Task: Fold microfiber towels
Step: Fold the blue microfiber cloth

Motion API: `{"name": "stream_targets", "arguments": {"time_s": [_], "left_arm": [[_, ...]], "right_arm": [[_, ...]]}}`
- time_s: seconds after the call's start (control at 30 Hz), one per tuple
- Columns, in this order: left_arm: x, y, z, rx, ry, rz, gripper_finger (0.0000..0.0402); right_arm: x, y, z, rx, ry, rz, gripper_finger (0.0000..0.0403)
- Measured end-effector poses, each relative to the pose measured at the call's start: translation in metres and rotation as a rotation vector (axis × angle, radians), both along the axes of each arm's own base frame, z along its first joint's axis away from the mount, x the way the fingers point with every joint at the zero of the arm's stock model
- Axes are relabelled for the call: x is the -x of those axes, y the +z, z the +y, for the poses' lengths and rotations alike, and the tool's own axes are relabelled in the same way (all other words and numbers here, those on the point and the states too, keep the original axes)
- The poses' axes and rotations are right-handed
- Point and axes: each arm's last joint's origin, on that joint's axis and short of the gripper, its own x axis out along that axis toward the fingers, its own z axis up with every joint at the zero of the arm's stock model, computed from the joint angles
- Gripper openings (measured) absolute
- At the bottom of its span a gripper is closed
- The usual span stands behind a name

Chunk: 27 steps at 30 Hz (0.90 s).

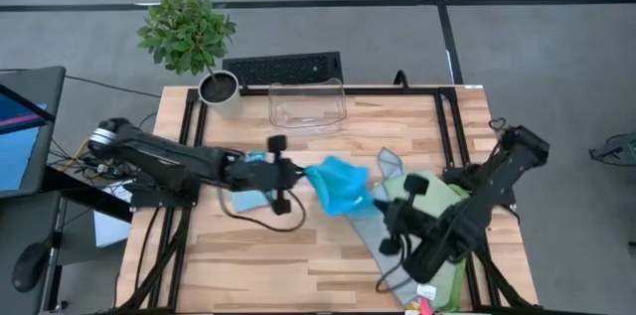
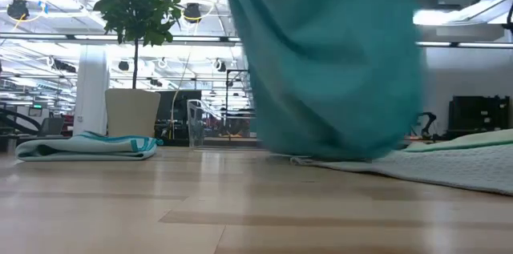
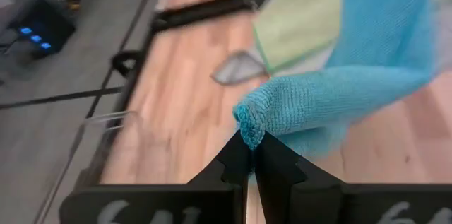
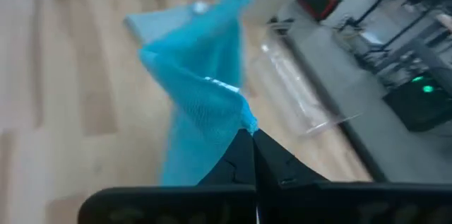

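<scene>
A bright teal towel (image 1: 338, 184) hangs in the air above the middle of the table (image 1: 298, 265), stretched between the two grippers. The left gripper (image 1: 294, 172) has its fingers (image 3: 236, 164) pressed together on one corner of it, and the right gripper (image 1: 383, 214) pinches another corner, fingers (image 4: 236, 160) closed tight on the cloth. In the low view the towel sags as a broad blue curtain whose lower edge hangs just above the wood. Beneath and beside it, toward the table's right edge, a grey towel (image 1: 386, 168) lies spread flat with a pale green towel (image 1: 447, 201) partly over it, under the right arm. A folded light blue towel (image 1: 248, 199) rests on the left half of the table, below the left arm. At the far edge a clear plastic bin (image 1: 308, 104) stands near the middle, and a potted plant (image 1: 189, 37) stands at the far left corner
</scene>
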Motion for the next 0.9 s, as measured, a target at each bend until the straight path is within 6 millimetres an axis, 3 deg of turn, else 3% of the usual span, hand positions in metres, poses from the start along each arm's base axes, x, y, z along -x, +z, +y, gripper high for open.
{"name": "stream_targets", "arguments": {"time_s": [0.13, 0.23, 0.37, 0.5, 0.63, 0.77, 0.83, 0.9], "left_arm": [[0.029, 0.029, -0.003, 0.093, 0.067, -0.140, 0.0006], [0.045, 0.039, 0.002, 0.137, 0.091, -0.170, 0.0006], [0.052, 0.037, 0.017, 0.042, 0.201, -0.120, 0.0006], [0.046, 0.031, 0.040, -0.065, 0.335, -0.068, 0.0006], [0.050, 0.037, 0.053, -0.035, 0.397, -0.101, 0.0006], [0.055, 0.056, 0.043, 0.140, 0.254, -0.200, 0.0006], [0.055, 0.057, 0.041, 0.012, 0.234, -0.168, 0.0004], [0.058, 0.057, 0.050, -0.097, 0.381, -0.163, 0.0002]], "right_arm": [[-0.013, 0.008, -0.022, 0.063, -0.024, 0.016, 0.0009], [-0.019, 0.011, -0.039, 0.153, -0.057, 0.043, 0.0009], [-0.022, 0.017, -0.064, 0.248, -0.114, 0.097, 0.0012], [-0.026, 0.019, -0.087, 0.336, -0.213, 0.113, 0.0013], [-0.025, 0.022, -0.087, 0.305, -0.146, 0.166, 0.0014], [-0.024, 0.020, -0.069, 0.227, 0.027, 0.227, 0.0013], [-0.018, 0.026, -0.066, 0.321, -0.049, 0.134, 0.0013], [-0.013, 0.030, -0.069, 0.353, -0.094, 0.092, 0.0013]]}}
